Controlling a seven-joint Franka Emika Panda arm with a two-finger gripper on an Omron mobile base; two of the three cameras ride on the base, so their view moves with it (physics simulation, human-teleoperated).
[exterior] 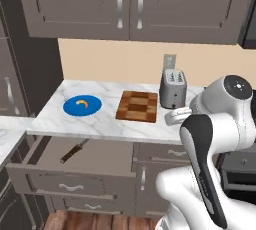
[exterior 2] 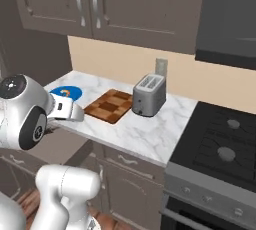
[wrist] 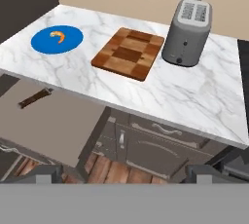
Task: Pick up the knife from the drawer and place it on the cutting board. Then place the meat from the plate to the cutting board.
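Hanging above the floor before the cabinets, the two-finger gripper (wrist: 124, 173) shows its tips wide apart, holding nothing. At ten o'clock the dark-handled slim knife (wrist: 35, 98) lies in the open grey-brown drawer (wrist: 53, 121); the checkered wooden cutting board (wrist: 128, 53) sits at twelve, the orange crescent meat (wrist: 58, 36) on the round blue plate (wrist: 68, 44) at eleven.
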